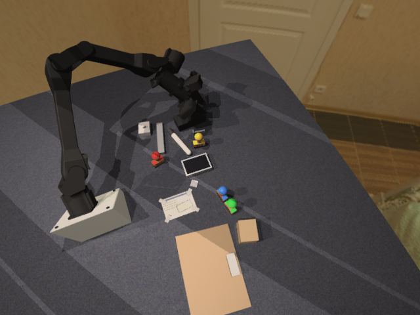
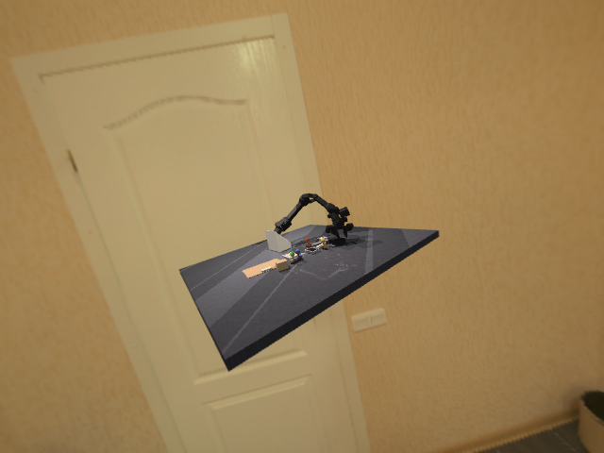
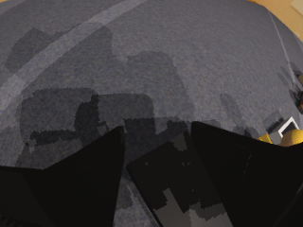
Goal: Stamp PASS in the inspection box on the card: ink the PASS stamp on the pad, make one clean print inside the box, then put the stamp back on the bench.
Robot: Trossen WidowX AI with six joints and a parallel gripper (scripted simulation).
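My gripper [image 1: 196,109] [image 2: 340,238] [image 3: 158,130] is partly open with nothing held. It points down over a black block [image 3: 182,189] [image 1: 186,123], which shows below and between the fingers. Four small stamps have coloured knobs: yellow [image 1: 198,138] [image 3: 293,138] close by the block, red [image 1: 156,158], blue [image 1: 222,191] and green [image 1: 231,204]. All four stand on the bench; their lettering is unreadable. The black ink pad [image 1: 196,165] in a white frame lies between them. The white card [image 1: 170,213] lies with its corners taped; its outlined box shows no visible print.
A white block [image 1: 144,128], a grey bar [image 1: 160,138] and a white marker [image 1: 180,143] lie left of the yellow stamp. A small white square [image 1: 193,183] lies by the card. A tan board [image 1: 210,271] and a tan box [image 1: 247,230] are at the front.
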